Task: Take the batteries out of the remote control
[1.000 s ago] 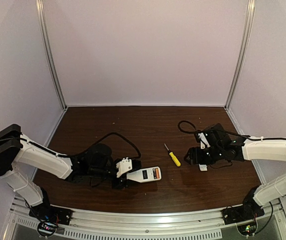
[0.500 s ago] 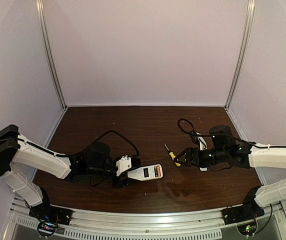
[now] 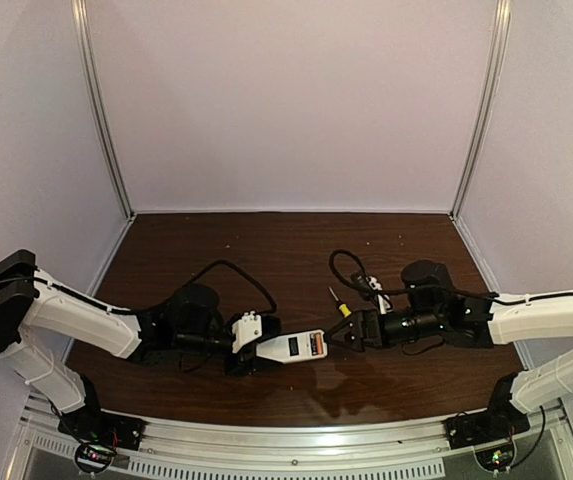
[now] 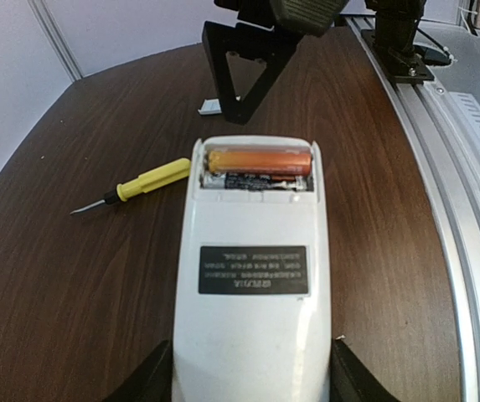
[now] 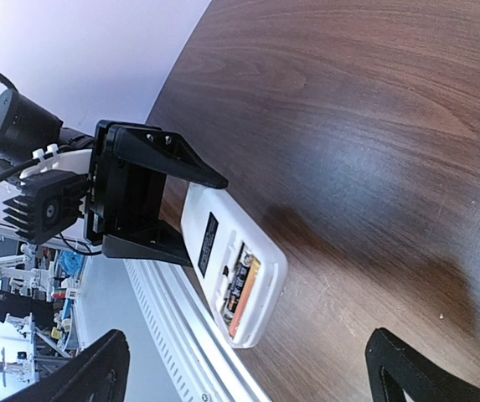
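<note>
The left end effector (image 3: 249, 350) has not changed: its jaws are about half closed, clamped on the rear end of the remote control (image 4: 252, 268). It holds the remote low over the table (image 3: 216, 250) towards 6 o'clock, with the label side up. The cover is off the far end, and the batteries (image 4: 259, 161) lie across the open compartment, the orange cell uppermost and a second one tucked against it. Neither has been lifted out.

The yellow-handled screwdriver (image 4: 143, 180) lies at about 1 o'clock from the remote in the overhead view, untouched.

The change is on the right. A second ago the right end effector (image 3: 349, 333) sat well off towards 3 o'clock with its jaws partly closed. It has since swung in and now points at the remote's open end, just short of it. Its jaws are spread fully wide and hold nothing. Unloading looks about to begin: the likely next move is to pinch the orange cell while the left side steadies the remote.
</note>
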Available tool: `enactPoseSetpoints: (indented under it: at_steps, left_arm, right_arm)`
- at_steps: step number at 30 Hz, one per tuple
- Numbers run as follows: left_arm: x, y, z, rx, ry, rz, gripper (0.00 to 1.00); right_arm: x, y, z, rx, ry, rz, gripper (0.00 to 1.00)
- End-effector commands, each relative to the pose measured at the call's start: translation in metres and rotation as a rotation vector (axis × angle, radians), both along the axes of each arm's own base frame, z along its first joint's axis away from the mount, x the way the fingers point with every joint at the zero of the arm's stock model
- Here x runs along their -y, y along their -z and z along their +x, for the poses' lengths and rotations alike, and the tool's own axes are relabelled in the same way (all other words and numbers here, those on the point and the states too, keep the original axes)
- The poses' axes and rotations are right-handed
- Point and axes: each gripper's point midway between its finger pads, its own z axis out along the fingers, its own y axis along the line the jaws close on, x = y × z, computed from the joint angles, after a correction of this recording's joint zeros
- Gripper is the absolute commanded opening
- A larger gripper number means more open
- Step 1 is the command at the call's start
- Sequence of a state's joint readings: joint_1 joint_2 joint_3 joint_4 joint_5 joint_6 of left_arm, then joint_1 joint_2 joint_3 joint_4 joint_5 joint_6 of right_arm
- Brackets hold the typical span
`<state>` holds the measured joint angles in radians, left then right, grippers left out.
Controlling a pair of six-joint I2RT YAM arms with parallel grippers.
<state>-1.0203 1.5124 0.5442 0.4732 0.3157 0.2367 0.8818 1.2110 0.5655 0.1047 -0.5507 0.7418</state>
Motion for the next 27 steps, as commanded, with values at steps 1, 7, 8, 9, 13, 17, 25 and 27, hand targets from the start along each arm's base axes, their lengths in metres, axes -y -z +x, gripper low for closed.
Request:
enactPoseSetpoints:
  at_steps: [1,7,8,9,13,17,25,27]
  left_arm:
    - [0.005,-0.022,-0.002,0.034,0.019,-0.077,0.0]
    - [0.005,-0.025,-0.003,0.037,0.023,-0.082,0.0]
    - [0.004,-0.025,-0.003,0.037,0.024,-0.083,0.0]
    - [0.005,-0.025,-0.004,0.036,0.027,-0.083,0.0]
    - [0.004,-0.025,-0.004,0.034,0.03,-0.082,0.0]
    - [0.004,-0.026,-0.006,0.033,0.036,-0.085,0.0]
    - [0.004,-0.027,-0.006,0.033,0.04,-0.088,0.0]
    - [0.004,-0.027,-0.006,0.034,0.038,-0.087,0.0]
  right_arm:
    - [-0.017,-0.014,-0.003,0.009,-0.024,0.047,1.0]
    - [-0.029,-0.009,-0.008,-0.005,-0.036,0.046,1.0]
    - [-0.031,-0.007,-0.008,-0.006,-0.037,0.046,1.0]
    - [-0.033,-0.007,-0.008,-0.007,-0.037,0.048,1.0]
    - [-0.041,-0.003,-0.003,-0.009,-0.019,0.049,0.99]
    - [-0.05,0.0,-0.001,-0.015,-0.022,0.062,0.9]
    - [-0.068,0.006,-0.003,-0.036,-0.06,0.077,0.66]
    - [-0.071,0.007,-0.003,-0.037,-0.066,0.08,0.6]
